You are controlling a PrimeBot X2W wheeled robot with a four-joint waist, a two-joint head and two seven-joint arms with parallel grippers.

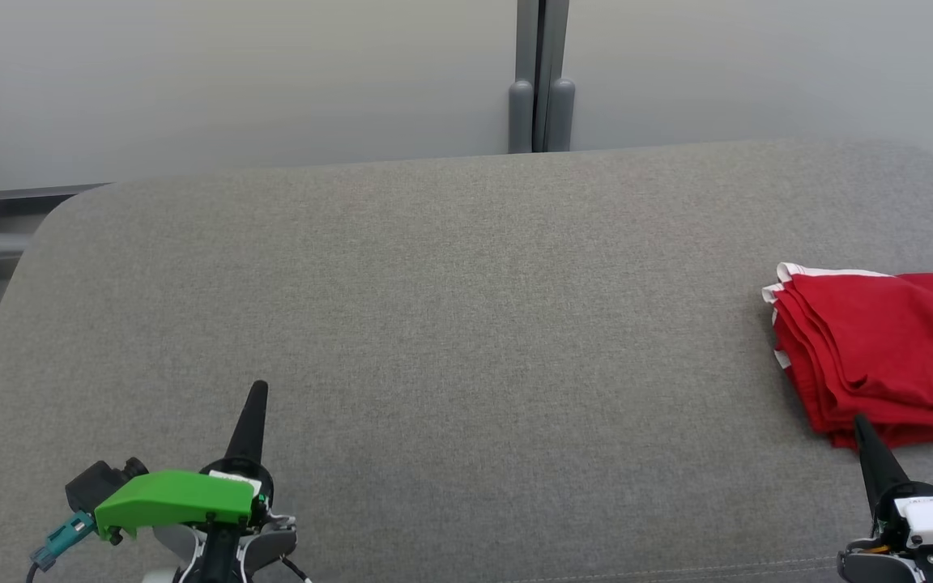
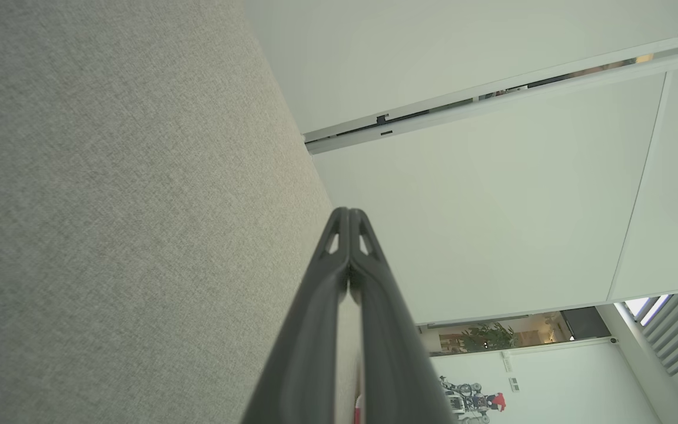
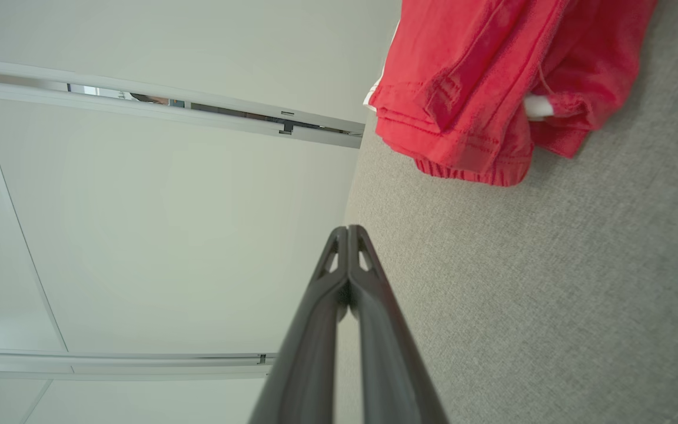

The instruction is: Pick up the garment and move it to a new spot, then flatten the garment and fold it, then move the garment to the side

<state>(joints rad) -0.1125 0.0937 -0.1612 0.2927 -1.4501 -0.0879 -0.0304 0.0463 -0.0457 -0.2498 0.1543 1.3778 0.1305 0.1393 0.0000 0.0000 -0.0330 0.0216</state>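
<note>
Now left hand (image 1: 258,390), right hand (image 1: 860,421) both pinched closed, empty; garment (image 1: 879,356) near right.

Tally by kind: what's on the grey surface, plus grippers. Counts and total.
Garment: 1, the red garment, folded, at the right of the grey surface
Grippers: 2, the left gripper and the right gripper, both shut, holding nothing
Total: 3
</note>
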